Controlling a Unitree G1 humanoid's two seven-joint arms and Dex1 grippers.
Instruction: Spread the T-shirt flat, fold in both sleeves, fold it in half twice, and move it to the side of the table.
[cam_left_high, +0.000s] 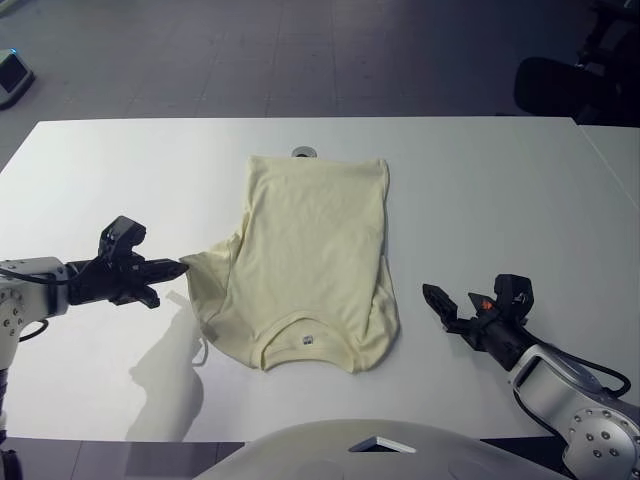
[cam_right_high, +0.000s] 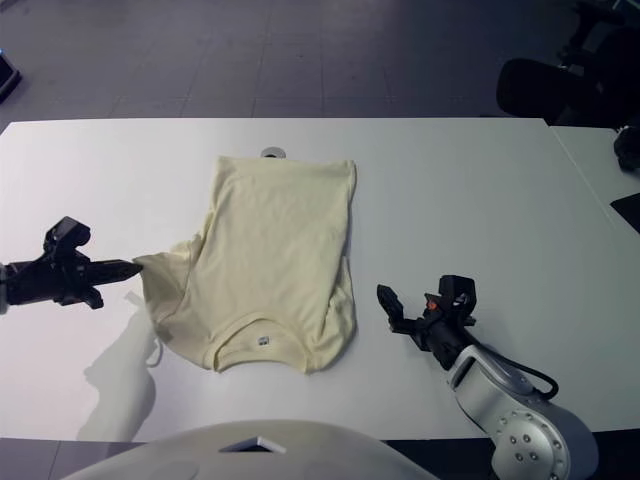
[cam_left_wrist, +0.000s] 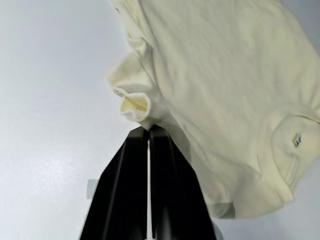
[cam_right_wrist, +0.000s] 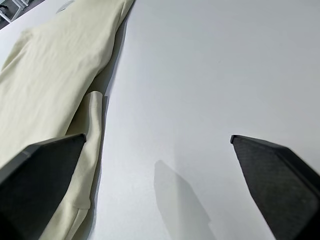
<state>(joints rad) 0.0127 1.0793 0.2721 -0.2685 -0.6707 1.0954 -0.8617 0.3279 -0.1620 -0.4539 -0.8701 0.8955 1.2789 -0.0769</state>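
The pale yellow T-shirt (cam_left_high: 315, 260) lies mid-counter (cam_left_high: 500, 200), its collar (cam_left_high: 305, 338) at the robot's end and its right side folded in. At the shirt's left, the left gripper (cam_left_high: 178, 268) has its jaws clamped together on the left sleeve (cam_left_high: 205, 275) cuff. Just beside the shirt's right edge near the collar end, the right gripper (cam_left_high: 445, 308) sits low with its jaws wide apart. A small grey disc (cam_left_high: 304, 152) touches the far hem.

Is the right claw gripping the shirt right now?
No, the right claw stands open above the white table, apart from the pale yellow cotton T-shirt.

Left tool (cam_right_high: 134, 267) on T-shirt (cam_right_high: 275, 250) sleeve
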